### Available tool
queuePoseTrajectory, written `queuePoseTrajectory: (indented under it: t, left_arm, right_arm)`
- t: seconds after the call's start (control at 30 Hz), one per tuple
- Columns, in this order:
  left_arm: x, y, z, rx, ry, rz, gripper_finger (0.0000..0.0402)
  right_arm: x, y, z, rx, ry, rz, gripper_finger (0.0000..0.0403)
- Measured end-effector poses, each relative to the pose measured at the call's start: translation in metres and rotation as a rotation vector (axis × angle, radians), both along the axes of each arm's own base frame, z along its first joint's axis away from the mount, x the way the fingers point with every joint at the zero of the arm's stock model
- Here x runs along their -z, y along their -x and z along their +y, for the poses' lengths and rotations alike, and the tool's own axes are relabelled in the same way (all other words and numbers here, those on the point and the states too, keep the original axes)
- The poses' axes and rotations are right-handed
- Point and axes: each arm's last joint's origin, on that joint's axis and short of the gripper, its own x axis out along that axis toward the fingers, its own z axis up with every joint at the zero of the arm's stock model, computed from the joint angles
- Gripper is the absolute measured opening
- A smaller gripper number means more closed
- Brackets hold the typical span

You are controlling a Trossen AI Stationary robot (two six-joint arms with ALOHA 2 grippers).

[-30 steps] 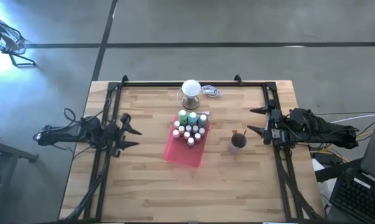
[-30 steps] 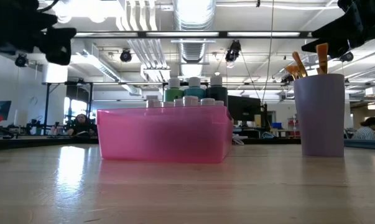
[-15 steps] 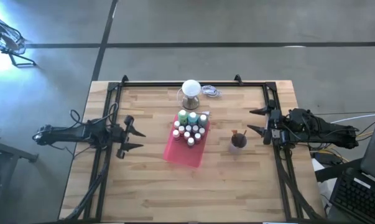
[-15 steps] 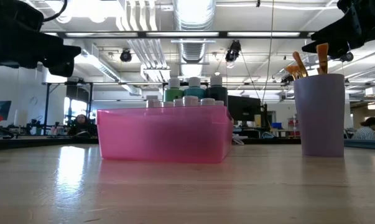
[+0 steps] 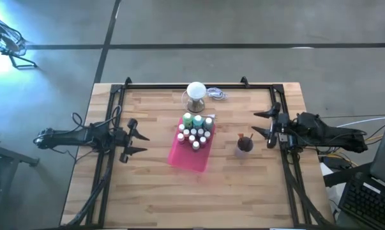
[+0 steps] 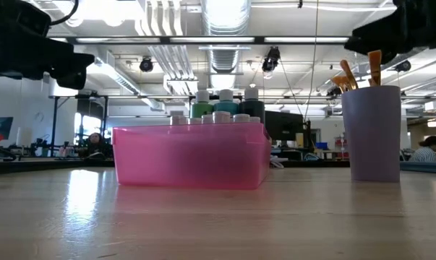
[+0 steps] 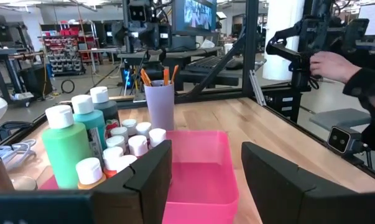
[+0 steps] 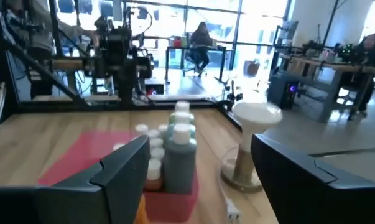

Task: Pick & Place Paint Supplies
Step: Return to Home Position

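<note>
Several white-capped paint bottles (image 5: 195, 131) stand in the far part of a pink tray (image 5: 187, 160) at mid-table; a green bottle (image 7: 66, 149) and a teal bottle (image 7: 89, 124) are the largest. Brown-handled brushes (image 6: 356, 72) stick out of a purple cup (image 5: 244, 145) to the tray's right. My left gripper (image 5: 138, 140) hovers open at the table's left side, pointing level at the tray (image 7: 203, 177). My right gripper (image 5: 262, 123) hovers open at the right side, just beyond the cup, facing the bottles (image 8: 178, 155). Neither gripper holds anything.
A white ball-topped stand (image 5: 196, 94) is at the far edge behind the tray, with a cable (image 5: 216, 94) beside it. A black frame (image 5: 115, 102) borders the table. A person's hand (image 7: 330, 62) shows in the room beyond. Bare wood lies on the near half (image 5: 192, 198).
My left gripper has sunk a little and edged toward the tray, then kept still. My right gripper has tipped its fingertips up to a more level line, staying in place. Bottles, tray and cup have not moved.
</note>
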Motion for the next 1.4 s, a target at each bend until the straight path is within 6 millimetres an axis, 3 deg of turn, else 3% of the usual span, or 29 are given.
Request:
queuePoseTrajectory:
  t: [0.2,0.5,0.93,1.4]
  left_arm:
    - [0.000,0.000,0.000,0.000,0.000,0.000,0.0200]
    - [0.000,0.000,0.000,-0.001,0.000,0.001,0.0200]
    - [0.000,0.000,0.000,-0.001,0.000,0.002,0.0200]
    - [0.000,0.000,0.000,0.000,0.000,0.002,0.0200]
  right_arm:
    - [0.032,-0.010,0.001,-0.041,-0.027,-0.025,0.0259]
    - [0.063,-0.010,0.001,-0.050,0.009,-0.055,0.0235]
    - [0.064,-0.011,0.001,-0.047,0.034,-0.038,0.0219]
    - [0.064,-0.011,0.001,-0.047,0.032,-0.037,0.0265]
